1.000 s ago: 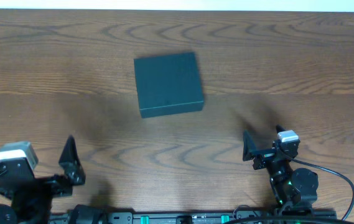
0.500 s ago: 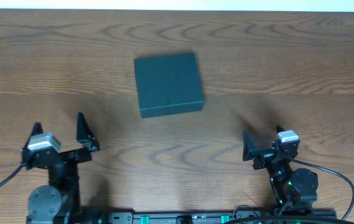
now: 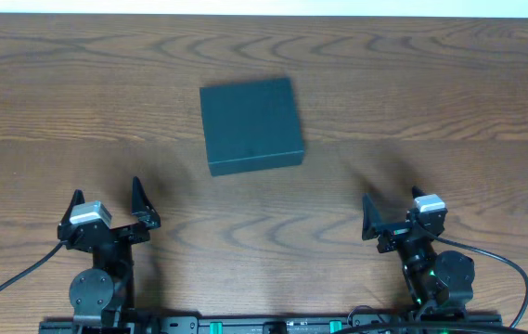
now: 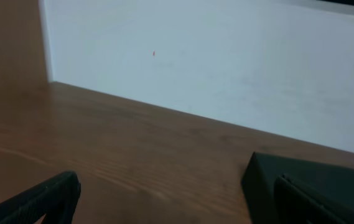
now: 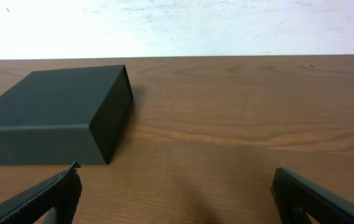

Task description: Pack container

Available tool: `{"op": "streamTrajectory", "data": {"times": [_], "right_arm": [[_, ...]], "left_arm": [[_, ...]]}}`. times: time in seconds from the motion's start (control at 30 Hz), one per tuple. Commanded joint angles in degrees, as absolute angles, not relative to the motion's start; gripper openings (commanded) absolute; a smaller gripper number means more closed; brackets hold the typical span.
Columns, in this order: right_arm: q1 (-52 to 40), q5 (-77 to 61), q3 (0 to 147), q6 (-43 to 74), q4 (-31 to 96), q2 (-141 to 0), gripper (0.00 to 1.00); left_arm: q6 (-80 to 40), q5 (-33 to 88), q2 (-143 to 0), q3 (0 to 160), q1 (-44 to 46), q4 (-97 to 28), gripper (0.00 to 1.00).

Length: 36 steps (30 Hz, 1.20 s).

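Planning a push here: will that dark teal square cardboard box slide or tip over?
The dark teal square cardboard box sits low and flat on the wooden table, so it likely slides rather than tips. Its crisp edges suggest stiff walls.

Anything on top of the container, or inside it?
Nothing lies on the container; its top is bare. It is closed, so the inside is hidden and its contents cannot be told.
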<state>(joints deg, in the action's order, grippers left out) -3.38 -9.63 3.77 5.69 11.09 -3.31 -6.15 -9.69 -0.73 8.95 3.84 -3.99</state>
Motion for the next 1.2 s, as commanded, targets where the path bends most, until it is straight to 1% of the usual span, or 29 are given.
{"op": "streamTrajectory", "data": {"times": [0.0, 0.4, 0.83, 1.17], "right_arm": [[-2.98, -9.91, 3.46, 6.37, 11.05, -2.90, 0.99], [-2.98, -9.91, 3.46, 6.37, 11.05, -2.90, 0.99], [-2.98, -9.91, 3.46, 6.39, 11.07, -2.90, 0.99], [-2.98, -9.91, 3.46, 6.39, 11.05, -2.90, 0.99]], "left_arm": [[-6.02, -11.70, -0.12, 7.57, 3.53, -3.73, 0.99], [-6.00, -16.19, -0.12, 4.60, 3.53, -3.77, 0.98], [-5.58, -16.16, -0.12, 0.73, 3.55, -3.90, 0.99], [-5.61, -16.14, -0.12, 0.58, 3.55, -3.36, 0.98]]}}
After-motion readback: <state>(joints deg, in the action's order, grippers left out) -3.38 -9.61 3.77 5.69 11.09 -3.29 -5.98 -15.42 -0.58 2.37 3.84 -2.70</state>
